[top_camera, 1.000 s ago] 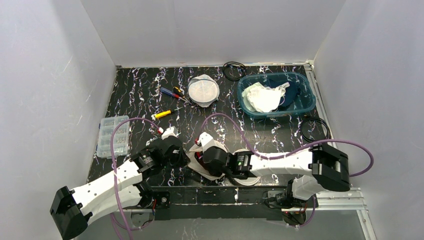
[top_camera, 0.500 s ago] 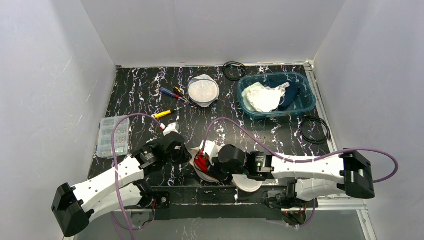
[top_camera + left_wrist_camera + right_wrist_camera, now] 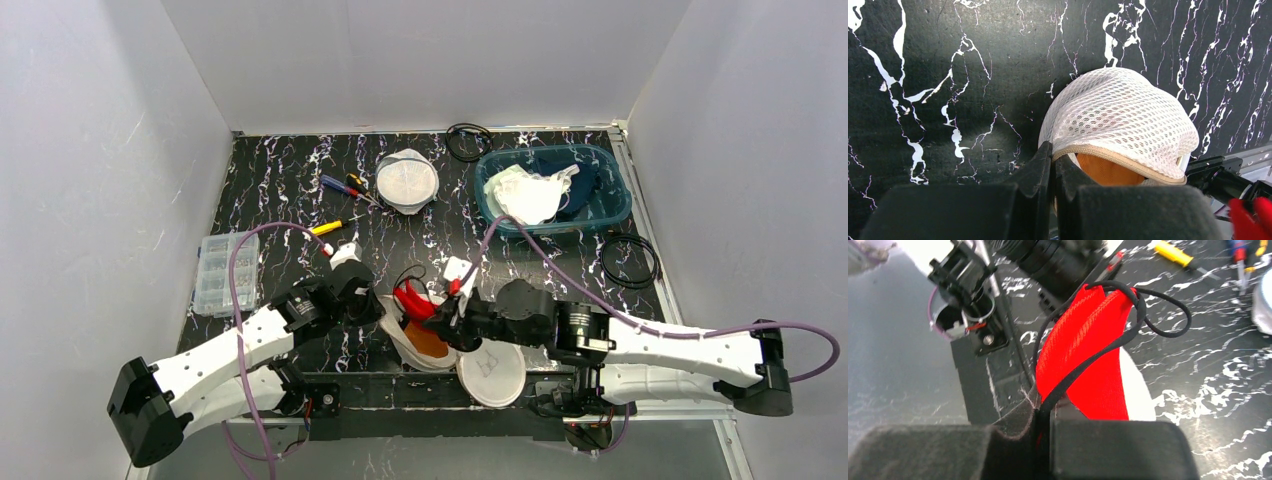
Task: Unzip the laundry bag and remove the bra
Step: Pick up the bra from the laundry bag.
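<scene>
Red bra (image 3: 1088, 340) hangs clamped in the right tool (image 3: 1044, 412), apparently clear of the bag (image 3: 1120, 117). The left tool (image 3: 1053, 157) pinches the bag's rim at the tabletop's (image 3: 948, 75) near edge, with the screwdrivers (image 3: 340, 186) well beyond.

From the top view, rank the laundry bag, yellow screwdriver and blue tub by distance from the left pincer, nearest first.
1. Laundry bag: clamped in the left pincer.
2. Yellow screwdriver: just beyond, mid-table.
3. Blue tub: far back right.

No legible text, label, brand mark, number or sign is present in any view. Surface markings are too small or too blurred to read.
</scene>
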Tool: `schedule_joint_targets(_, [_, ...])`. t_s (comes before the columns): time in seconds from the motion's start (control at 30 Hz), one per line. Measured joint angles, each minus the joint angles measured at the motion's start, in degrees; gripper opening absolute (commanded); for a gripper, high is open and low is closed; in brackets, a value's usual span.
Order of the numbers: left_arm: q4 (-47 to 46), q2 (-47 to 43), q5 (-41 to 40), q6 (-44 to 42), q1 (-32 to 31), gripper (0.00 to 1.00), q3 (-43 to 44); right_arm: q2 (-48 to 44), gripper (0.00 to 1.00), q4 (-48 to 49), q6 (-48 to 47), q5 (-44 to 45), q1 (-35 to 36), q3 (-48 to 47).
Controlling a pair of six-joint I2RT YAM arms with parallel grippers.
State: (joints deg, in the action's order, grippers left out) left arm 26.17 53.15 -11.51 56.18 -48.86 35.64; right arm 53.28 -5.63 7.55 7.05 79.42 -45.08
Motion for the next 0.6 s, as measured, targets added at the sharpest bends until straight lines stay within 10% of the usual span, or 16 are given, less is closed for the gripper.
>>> schedule_joint_targets(0.47, [3.08, -5.03, -5.75, 2.12, 0.0, 0.0, 1.44, 2.1, 0.01, -13.33, 5.16, 41.07, -1.05, -10.62])
schedule_joint_targets(0.6, [3.89, -5.51, -9.6, 2.38, 0.07, 0.0, 3.82, 8.13, 0.01, -15.69, 4.35, 46.29, -13.33, -17.97])
